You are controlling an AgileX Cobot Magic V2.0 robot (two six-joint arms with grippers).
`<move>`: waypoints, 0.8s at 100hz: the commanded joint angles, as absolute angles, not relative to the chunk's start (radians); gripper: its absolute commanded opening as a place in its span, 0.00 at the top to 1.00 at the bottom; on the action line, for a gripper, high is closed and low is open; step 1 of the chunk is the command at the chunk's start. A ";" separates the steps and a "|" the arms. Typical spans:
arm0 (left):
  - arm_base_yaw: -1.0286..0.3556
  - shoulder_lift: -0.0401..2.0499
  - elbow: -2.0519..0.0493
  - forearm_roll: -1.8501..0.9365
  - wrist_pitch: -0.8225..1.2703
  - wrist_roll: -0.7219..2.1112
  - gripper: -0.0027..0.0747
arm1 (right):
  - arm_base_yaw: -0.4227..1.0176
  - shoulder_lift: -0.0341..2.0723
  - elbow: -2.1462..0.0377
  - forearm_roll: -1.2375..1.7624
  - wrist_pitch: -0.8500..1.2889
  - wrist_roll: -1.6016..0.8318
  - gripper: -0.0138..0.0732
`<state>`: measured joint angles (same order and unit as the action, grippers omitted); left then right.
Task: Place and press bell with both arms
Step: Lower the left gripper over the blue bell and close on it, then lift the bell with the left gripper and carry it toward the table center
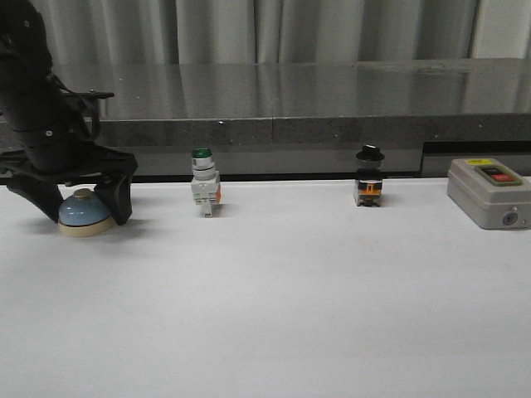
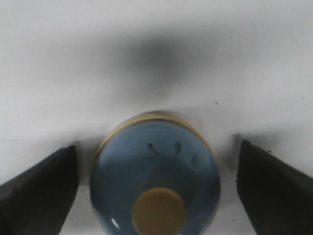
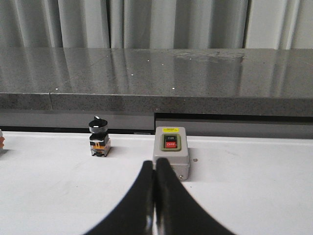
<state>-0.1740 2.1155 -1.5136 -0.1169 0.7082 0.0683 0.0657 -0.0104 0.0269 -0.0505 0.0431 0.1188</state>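
Bell [image 2: 156, 186], grey box [image 3: 170, 152] "OFF" label

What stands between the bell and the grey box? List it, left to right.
In the front view, between the bell and the grey box: first the green-capped switch, then the black-knobbed switch, apart on the white table.

Bell [image 1: 84, 212] set far left on table [image 1: 274, 307]; rightward along back: pushbutton [image 1: 204, 191], selector switch [image 1: 369, 177], box [image 1: 489, 192].
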 commanded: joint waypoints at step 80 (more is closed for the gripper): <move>-0.262 1.884 -1.431 -0.133 0.691 0.067 0.60 | 0.060 -0.007 0.026 -0.061 -0.033 0.119 0.92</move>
<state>-0.2287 1.9773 -1.4364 -0.1169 0.7331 0.0699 0.0657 -0.0104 0.0269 -0.0505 0.0431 0.1188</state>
